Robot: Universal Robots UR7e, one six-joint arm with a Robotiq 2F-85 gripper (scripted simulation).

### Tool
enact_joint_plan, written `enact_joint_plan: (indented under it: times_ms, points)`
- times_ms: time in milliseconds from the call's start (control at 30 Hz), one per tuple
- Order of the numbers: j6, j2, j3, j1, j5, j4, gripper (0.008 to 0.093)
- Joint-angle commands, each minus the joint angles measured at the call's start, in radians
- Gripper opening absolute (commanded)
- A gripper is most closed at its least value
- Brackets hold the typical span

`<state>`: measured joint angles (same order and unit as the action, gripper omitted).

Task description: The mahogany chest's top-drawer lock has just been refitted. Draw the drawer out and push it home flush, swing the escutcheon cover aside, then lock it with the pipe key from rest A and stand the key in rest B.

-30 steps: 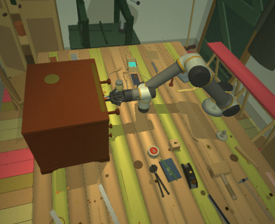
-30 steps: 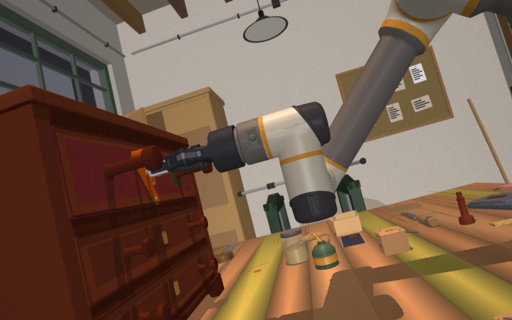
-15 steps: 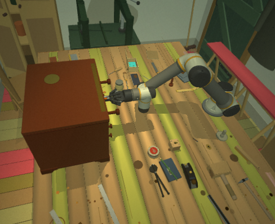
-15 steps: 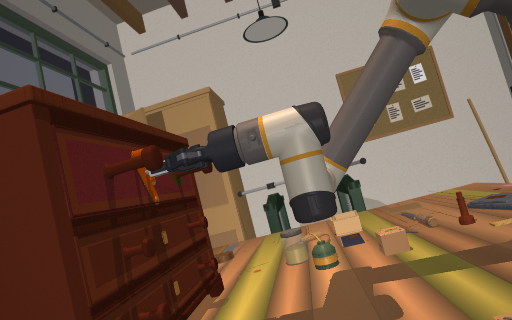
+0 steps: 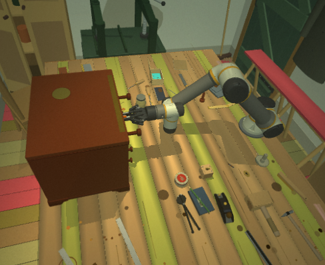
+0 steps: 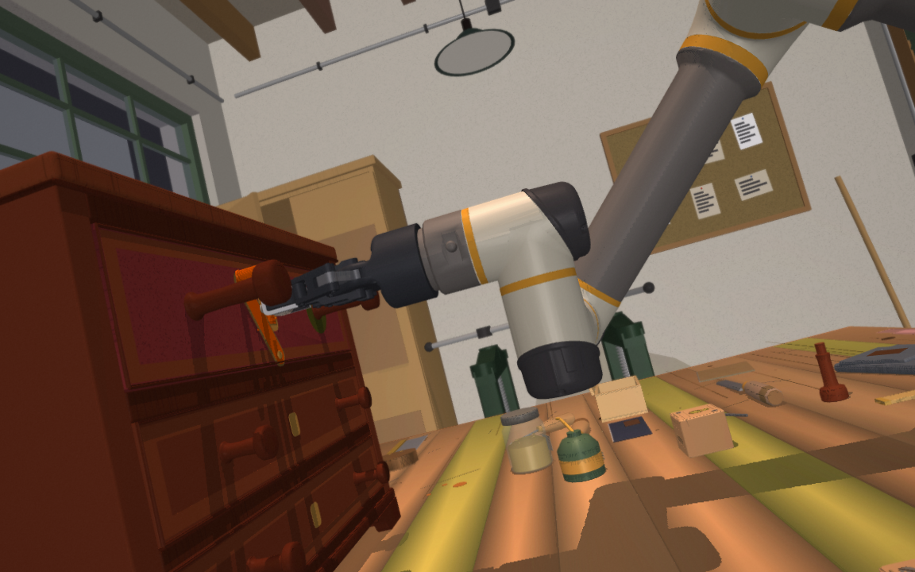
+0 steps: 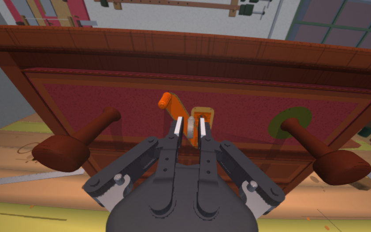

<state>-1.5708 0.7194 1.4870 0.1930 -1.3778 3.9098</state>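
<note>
The mahogany chest (image 5: pixel 76 133) stands at the left of the bench, and its top drawer (image 7: pixel 198 115) sits flush with two turned knobs (image 7: pixel 65 144) (image 7: pixel 331 161) sticking out. The orange escutcheon cover (image 7: pixel 173 108) is swung up and to the left, baring the brass keyhole plate (image 7: pixel 202 114). A grey pipe key (image 7: pixel 191 127) stands in the keyhole, its bow toward me. My gripper (image 7: pixel 190 127) is level with the keyhole, straddling the key's bow. Its fingers are open and grip nothing.
Behind the chest stand a pale wooden cupboard (image 6: pixel 347 284) and green vises (image 5: pixel 119 30). On the bench lie a jar (image 6: pixel 528 448), a green can (image 6: pixel 578 455), small wooden blocks (image 6: pixel 703 427) (image 5: pixel 206 171), a mallet (image 5: pixel 264 208) and dividers (image 5: pixel 187 213).
</note>
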Motion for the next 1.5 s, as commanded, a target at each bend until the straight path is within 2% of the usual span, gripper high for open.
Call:
enact_joint_plan:
  times_ms: [0,367,933,1467]
  points:
    - [0.0,0.001,0.0,0.0,0.0,0.0,0.028]
    - [0.0,0.008,0.014,0.001,0.001,0.008,0.028]
    - [0.0,0.08,0.17,0.017,0.017,0.091,0.028]
    - [0.0,0.083,0.177,0.017,0.017,0.095,0.028]
